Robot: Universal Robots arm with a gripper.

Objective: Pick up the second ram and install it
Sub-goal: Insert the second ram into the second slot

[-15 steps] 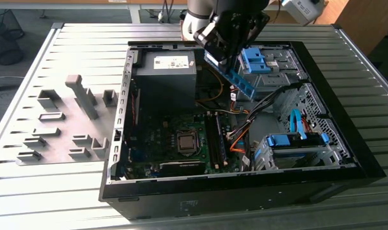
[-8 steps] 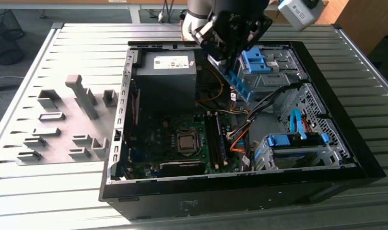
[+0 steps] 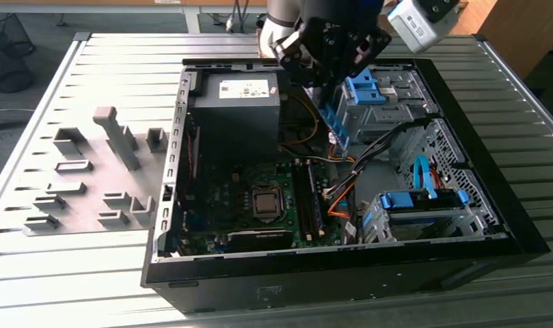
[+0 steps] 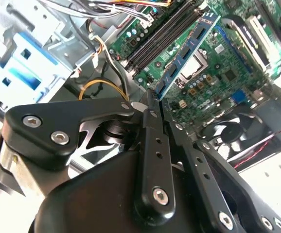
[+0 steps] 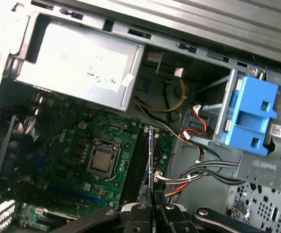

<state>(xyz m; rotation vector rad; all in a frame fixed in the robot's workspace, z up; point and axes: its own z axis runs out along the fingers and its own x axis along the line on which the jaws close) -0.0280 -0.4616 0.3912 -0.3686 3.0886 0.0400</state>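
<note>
Pincer (image 4: 155, 104) clamping second ram (image 4: 184, 53) above case (image 3: 495, 205)

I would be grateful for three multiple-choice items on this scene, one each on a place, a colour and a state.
1. Where is the second ram?
A. over the open computer case
B. on the grey fixture blocks
C. on the floor

2. What colour are the drive-bay clips?
A. red
B. blue
C. yellow

3. What state is the gripper in?
A. open, empty
B. shut on the ram
C. shut on a cable

Key: 1 A, the stick hangs above the motherboard; 2 B, blue in every view; 3 B, the second wrist view shows the fingers clamped on its edge.
</note>
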